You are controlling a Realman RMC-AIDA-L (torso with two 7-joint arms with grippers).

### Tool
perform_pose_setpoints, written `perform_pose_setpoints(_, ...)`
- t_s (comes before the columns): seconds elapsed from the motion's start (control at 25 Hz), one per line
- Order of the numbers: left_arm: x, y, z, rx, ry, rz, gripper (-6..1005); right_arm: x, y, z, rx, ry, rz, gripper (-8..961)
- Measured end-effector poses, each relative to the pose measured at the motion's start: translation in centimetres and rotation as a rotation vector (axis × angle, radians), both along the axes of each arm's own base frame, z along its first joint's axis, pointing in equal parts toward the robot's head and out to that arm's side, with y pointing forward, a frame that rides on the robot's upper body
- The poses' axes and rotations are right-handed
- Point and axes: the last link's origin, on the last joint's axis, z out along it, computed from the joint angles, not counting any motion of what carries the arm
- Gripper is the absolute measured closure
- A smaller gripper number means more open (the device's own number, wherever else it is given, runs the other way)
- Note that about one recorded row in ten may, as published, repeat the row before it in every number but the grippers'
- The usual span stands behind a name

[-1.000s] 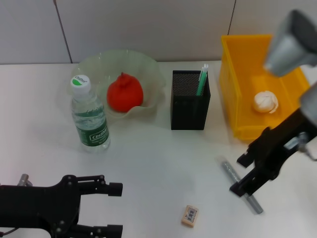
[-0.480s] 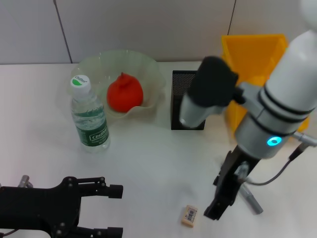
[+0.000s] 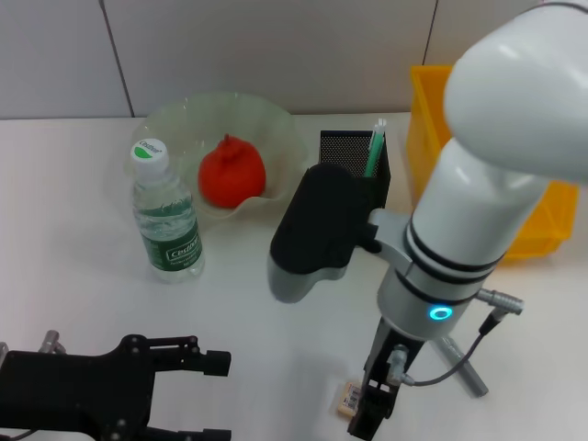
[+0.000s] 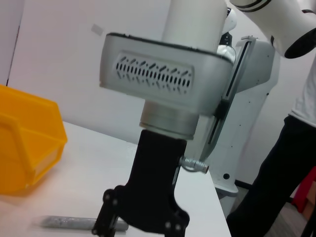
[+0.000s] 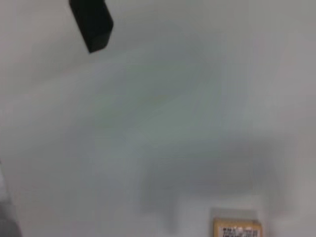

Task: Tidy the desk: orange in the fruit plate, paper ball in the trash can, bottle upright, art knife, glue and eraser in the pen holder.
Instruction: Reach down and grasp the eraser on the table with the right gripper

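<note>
Toward the far edge of the desk (image 3: pixel 73 184), most of the tidying is already seen to be done: the orange (image 3: pixel 231 172) is held in the pale green fruit plate (image 3: pixel 175 119), the water bottle (image 3: pixel 165 213) is stood upright just beside that plate, and a green stick, judged to be the glue (image 3: pixel 374 147), is lodged in the black mesh pen holder (image 3: pixel 354 179). Whether the paper ball is in the yellow bin (image 3: pixel 424 119) cannot be told, since the bin is largely hidden by the right arm. Two items are left: the eraser (image 3: pixel 347 401) at the near edge and the grey art knife (image 3: pixel 464 369) beside it. The right gripper (image 3: pixel 372 415) is poised over the eraser, its fingers open. The left gripper (image 3: pixel 209 395) is parked at the near left corner with its jaws apart. Nothing is seen obstructing the eraser.
</note>
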Motion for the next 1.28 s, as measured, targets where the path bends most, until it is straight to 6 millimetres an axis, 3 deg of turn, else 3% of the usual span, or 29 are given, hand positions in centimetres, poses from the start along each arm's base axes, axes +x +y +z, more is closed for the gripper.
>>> perform_pose_setpoints(0.4,-0.2,-0.1,-0.2,0.01,0.003,0.008,168,0.5,0.4,-1.4,0.038,0.0,0.022,178)
perform_pose_setpoints(1.28,-0.3,0.1,-0.2,0.02,0.01,0.015,169,0.6,-0.4,-2.5,0.027,-0.03,0.066,189)
